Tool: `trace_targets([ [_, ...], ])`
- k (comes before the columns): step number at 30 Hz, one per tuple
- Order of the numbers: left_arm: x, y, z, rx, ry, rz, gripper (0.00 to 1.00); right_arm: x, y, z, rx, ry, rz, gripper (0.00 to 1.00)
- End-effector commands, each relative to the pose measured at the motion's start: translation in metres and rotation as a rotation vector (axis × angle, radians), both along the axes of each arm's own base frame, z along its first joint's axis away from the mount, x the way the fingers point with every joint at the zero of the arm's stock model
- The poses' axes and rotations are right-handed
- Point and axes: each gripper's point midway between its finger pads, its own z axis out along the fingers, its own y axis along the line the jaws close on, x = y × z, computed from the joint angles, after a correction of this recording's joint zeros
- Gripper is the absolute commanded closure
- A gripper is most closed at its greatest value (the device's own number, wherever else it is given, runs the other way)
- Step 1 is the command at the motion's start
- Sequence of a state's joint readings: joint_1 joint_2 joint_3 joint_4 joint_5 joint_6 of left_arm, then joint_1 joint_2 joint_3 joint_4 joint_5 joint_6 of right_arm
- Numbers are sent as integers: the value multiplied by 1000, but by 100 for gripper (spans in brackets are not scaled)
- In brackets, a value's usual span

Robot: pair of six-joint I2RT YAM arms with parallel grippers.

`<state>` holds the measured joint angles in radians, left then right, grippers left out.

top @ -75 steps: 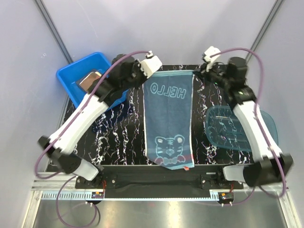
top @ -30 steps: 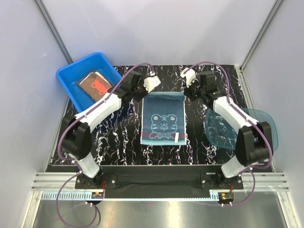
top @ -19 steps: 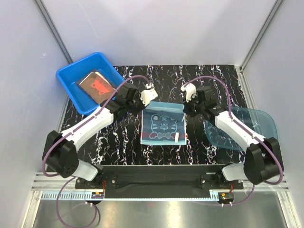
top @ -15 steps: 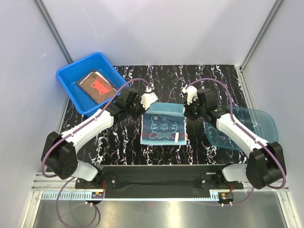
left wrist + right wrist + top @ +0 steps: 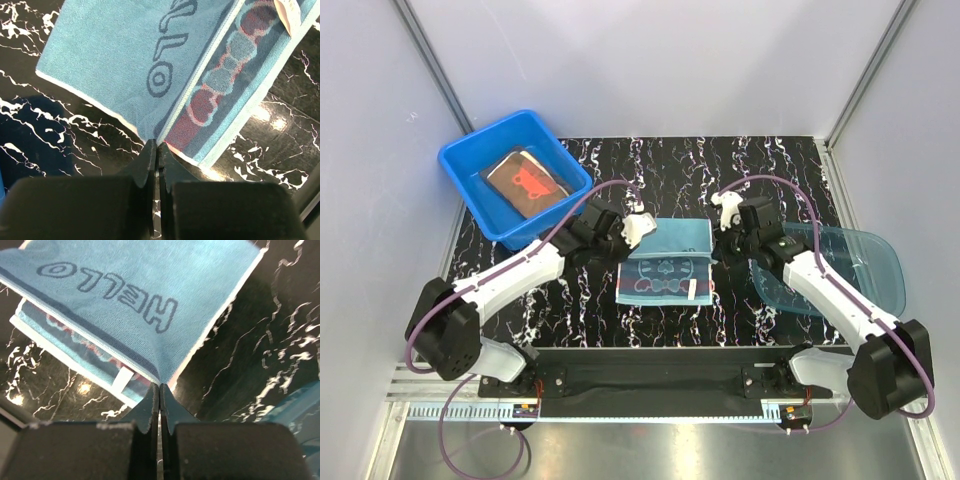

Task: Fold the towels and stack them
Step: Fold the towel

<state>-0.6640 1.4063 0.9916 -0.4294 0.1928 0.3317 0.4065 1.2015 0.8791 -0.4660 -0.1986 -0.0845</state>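
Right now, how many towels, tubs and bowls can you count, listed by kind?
1 tub
1 bowl
2 towels: blue towel, brown towel in the tub
Total: 4

The light blue HELLO towel point(image 5: 666, 262), folded over itself, is pinched by two flap corners between left gripper point(image 5: 155, 147) and right gripper point(image 5: 160, 387), while a brown-red towel point(image 5: 525, 180) lies well left of both.

Blue towel point(image 5: 125, 55) reads soft, matt terry cloth; tabletop point(image 5: 280, 110) glossy black marble-look w/ glare; tub point(image 5: 480, 150) smooth plastic.
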Motion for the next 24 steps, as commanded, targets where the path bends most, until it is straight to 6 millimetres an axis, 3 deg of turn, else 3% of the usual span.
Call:
trace_targets([
  [1,-3,8,0,27,-2,38,100,-8,3,0,26,24,-41,100],
  [9,-8,13,-12,53,35,64,100,-6,7,-7,48,175,-172,100],
  [12,-11,12,-17,55,56,64,100,-11,1,-18,21,244,-238,100],
  [19,-19,10,-26,65,116,51,99,-24,10,-14,139,276,-285,100],
  [24,-27,13,-32,72,156,56,98,-37,4,-31,128,334,-334,98],
])
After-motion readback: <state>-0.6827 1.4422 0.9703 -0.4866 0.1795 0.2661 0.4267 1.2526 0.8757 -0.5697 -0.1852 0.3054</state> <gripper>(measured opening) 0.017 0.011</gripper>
